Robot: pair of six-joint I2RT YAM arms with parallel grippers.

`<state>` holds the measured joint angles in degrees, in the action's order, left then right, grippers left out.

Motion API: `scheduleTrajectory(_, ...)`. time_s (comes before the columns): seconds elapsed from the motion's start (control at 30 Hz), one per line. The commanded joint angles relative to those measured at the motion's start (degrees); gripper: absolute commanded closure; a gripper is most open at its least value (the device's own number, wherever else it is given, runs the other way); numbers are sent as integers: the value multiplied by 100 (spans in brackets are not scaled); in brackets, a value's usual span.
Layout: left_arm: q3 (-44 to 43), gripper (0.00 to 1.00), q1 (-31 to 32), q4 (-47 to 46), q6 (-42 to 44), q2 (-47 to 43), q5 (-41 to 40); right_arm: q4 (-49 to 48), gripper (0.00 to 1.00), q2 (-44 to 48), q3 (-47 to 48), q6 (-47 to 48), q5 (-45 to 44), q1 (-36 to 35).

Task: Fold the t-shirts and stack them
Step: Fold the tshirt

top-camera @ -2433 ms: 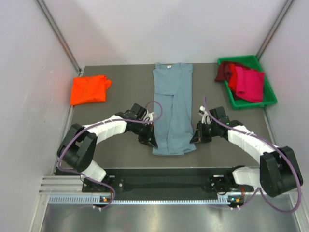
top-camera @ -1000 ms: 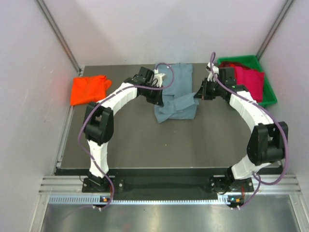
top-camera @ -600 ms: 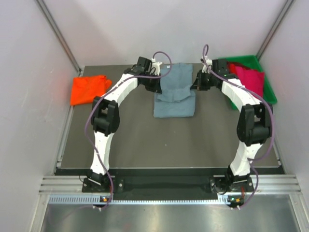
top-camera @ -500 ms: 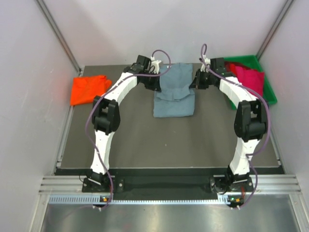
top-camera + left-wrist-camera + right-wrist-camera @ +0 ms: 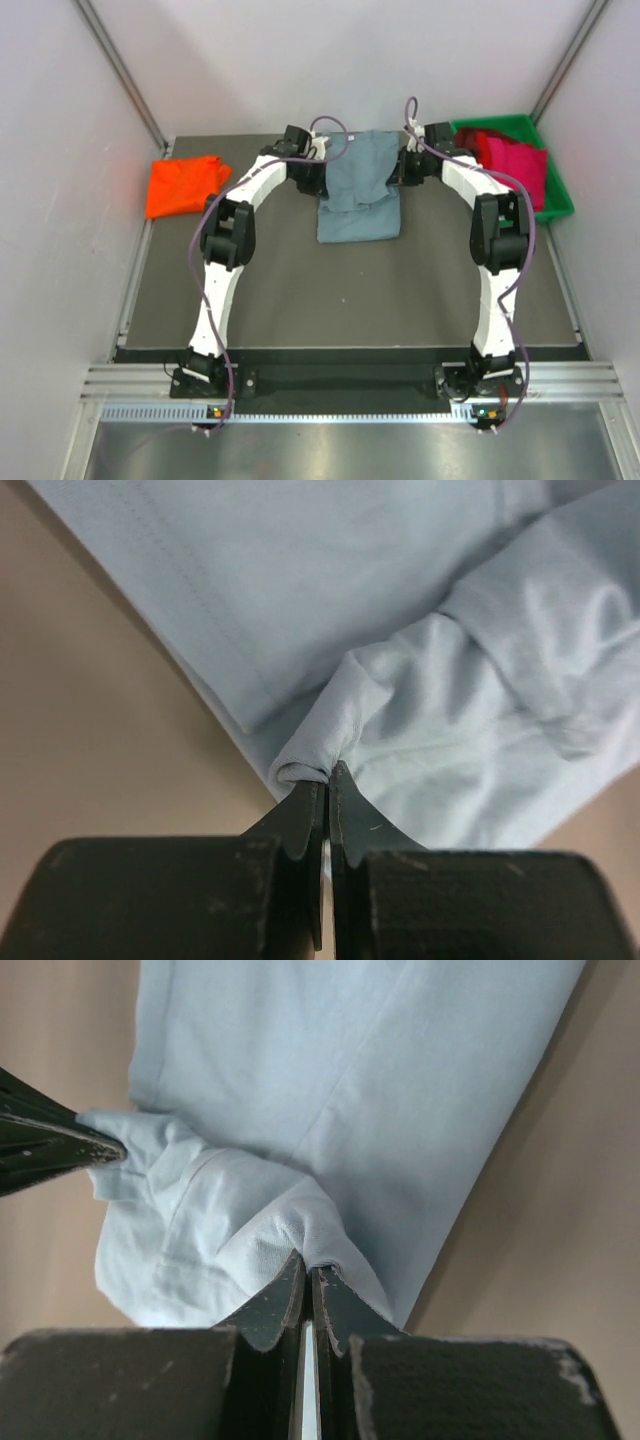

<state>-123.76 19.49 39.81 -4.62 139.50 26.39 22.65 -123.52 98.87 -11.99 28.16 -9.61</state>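
The slate blue-grey t-shirt (image 5: 360,190) lies at the far middle of the table, its near half folded back over the far half. My left gripper (image 5: 318,182) is shut on its left hem corner (image 5: 305,770). My right gripper (image 5: 400,176) is shut on the right hem corner (image 5: 318,1252). Both hold the hem low over the shirt near the collar end. A folded orange-red t-shirt (image 5: 183,184) lies at the far left. Crimson and magenta t-shirts (image 5: 512,160) sit in the bin.
The green plastic bin (image 5: 556,205) stands at the far right corner. White walls close in the table on the left, far and right sides. Both arms reach far out over the dark table (image 5: 350,290).
Both grippers carried the shirt's near hem away from me, from the near middle to the far end, folding the shirt in half lengthwise. Over the last half second they moved slightly left and back toward me.
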Motion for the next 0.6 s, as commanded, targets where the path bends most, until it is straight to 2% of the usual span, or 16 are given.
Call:
scheduleTrajectory(0.0, -323, 100, -59, -351, -83, 156, -82, -218, 100, -198, 519, 83, -48, -59)
scheduleTrajectory(0.43, -737, 100, -111, -966, -179, 463, -284, -279, 100, -699, 1020, 4, -144, -94)
scheduleTrajectory(0.5, -772, 91, -112, -984, -188, 525, -432, -288, 100, -743, 1055, -31, -311, -112)
scheduleTrajectory(0.53, -798, 74, -112, -975, -188, 560, -581, -279, 93, -778, 1064, -14, -320, -120)
scheduleTrajectory(0.57, -816, 63, -112, -967, -188, 552, -643, -279, 65, -787, 1125, 21, -320, -112)
